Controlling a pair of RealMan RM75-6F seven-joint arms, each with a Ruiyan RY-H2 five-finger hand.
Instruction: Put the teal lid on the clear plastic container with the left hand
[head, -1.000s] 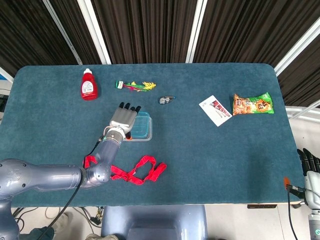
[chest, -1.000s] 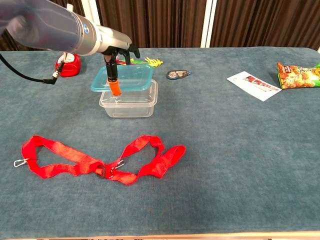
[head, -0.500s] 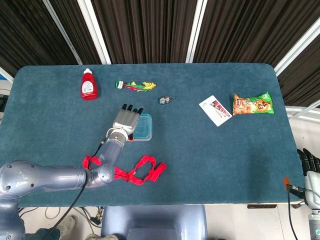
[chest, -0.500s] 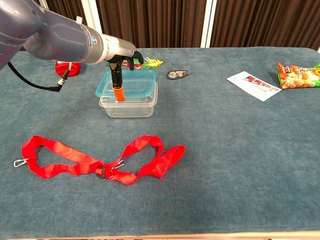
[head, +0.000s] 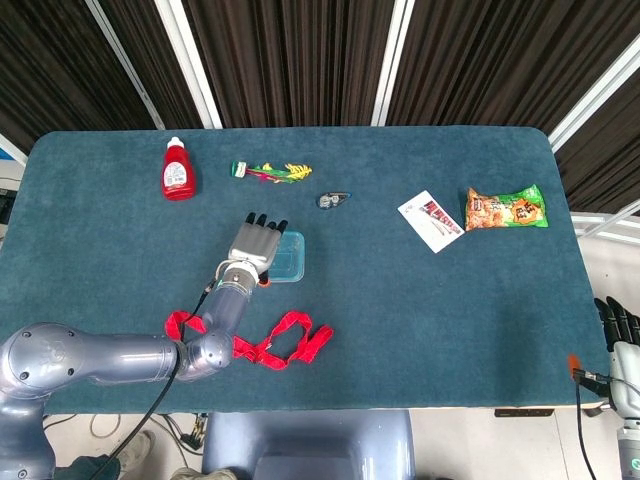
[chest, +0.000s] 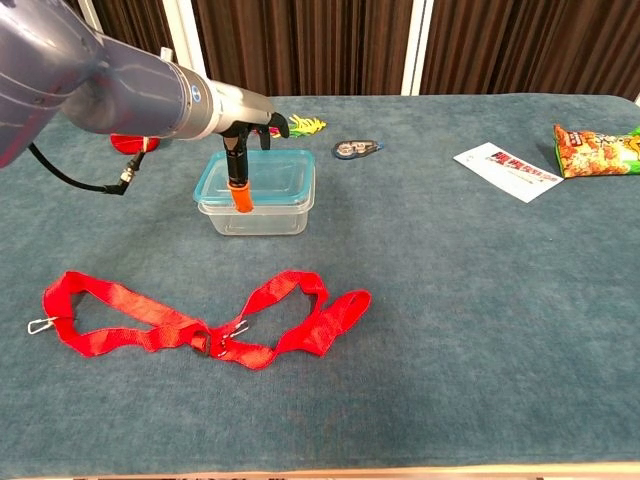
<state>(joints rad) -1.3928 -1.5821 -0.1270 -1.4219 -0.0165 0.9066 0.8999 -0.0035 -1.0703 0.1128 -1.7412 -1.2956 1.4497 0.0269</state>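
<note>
Both views bright and evenly lit, light from overhead, diffuse. Dark teal cloth-covered table (head: 420, 300) shows no glare; nap texture sharp in chest view. Shadows soft and short: faint one beside the clear plastic container (chest: 258, 211) toward the table's near edge, thin one under the red webbing strap (chest: 200, 325). Small highlights on the grey metallic left arm (chest: 90, 85), which is slightly soft, oversized at the chest view's upper left corner. Head view sharp, mild bowing at the table's far edge. Black curtain backdrop (head: 300, 60) dim.

Curtained lab; teal-clothed table (head: 420, 330)
</note>
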